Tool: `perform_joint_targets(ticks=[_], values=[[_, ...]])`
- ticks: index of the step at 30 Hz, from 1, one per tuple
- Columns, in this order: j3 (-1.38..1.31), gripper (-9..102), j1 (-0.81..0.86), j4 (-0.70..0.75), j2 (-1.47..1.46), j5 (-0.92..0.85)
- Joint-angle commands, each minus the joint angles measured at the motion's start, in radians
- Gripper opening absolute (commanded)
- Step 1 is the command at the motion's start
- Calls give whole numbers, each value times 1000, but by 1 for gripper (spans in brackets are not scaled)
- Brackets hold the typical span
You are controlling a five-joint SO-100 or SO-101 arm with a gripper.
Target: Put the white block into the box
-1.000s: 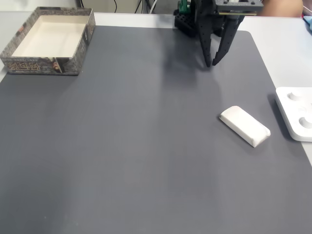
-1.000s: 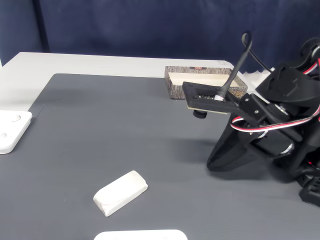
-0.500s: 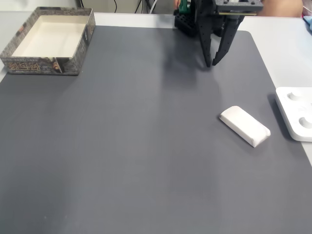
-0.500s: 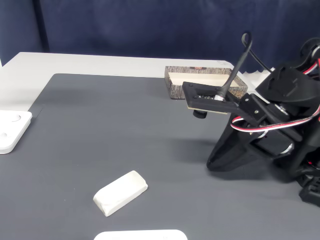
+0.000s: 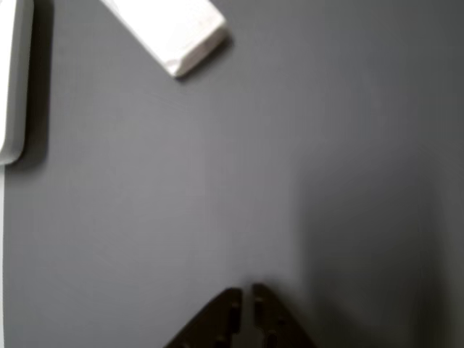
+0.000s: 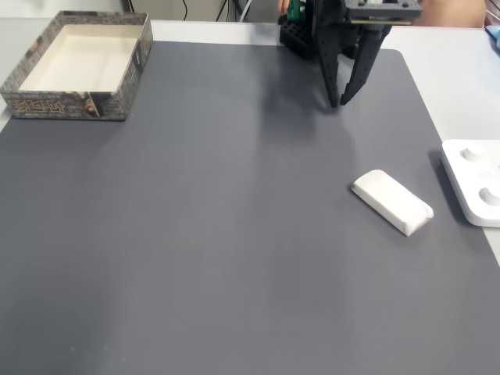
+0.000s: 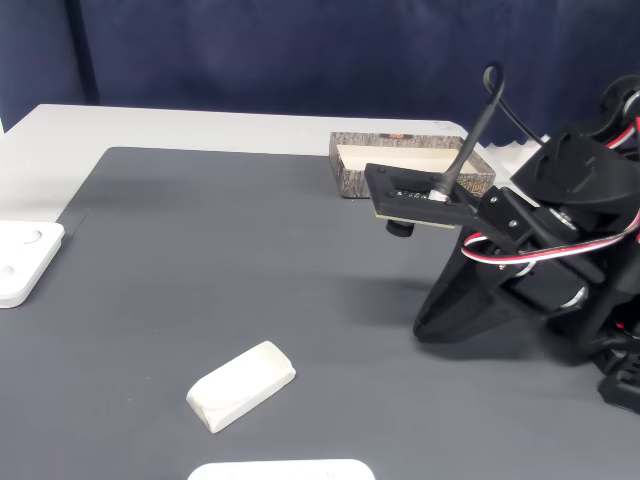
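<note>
A dark grey mat (image 6: 219,219) covers most of the pale table (image 7: 150,128), with a dark blue curtain (image 7: 300,50) behind it in a fixed view. Nearest to us in that view lies a rounded white panel (image 7: 280,470) at the bottom edge, and just beyond it the white block (image 7: 241,385) rests flat on the mat, at an angle and touching nothing. We also see the block (image 6: 391,201) in a fixed view, just left of a white panel with round recesses (image 6: 475,181). Farther back the black gripper (image 6: 341,102) points down at the mat, well apart from the block, its fingers nearly together with a narrow gap at the tips and holding nothing. At the far corner stands the box (image 6: 78,64), patterned outside and plain cream inside.
</note>
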Motion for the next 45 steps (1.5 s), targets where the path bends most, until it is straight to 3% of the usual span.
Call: perform_joint_targets(ticks=[1,14,23,38,45], values=[[9,-2,-38,-60,-52,-72],[-514,-2,-115,-219,-693,-81],[-927,-2,-94,-218,-1192,20],[-1115,-2,-86,-190,-1483,69],[-1382,-2,-112,-126,-1724,130]])
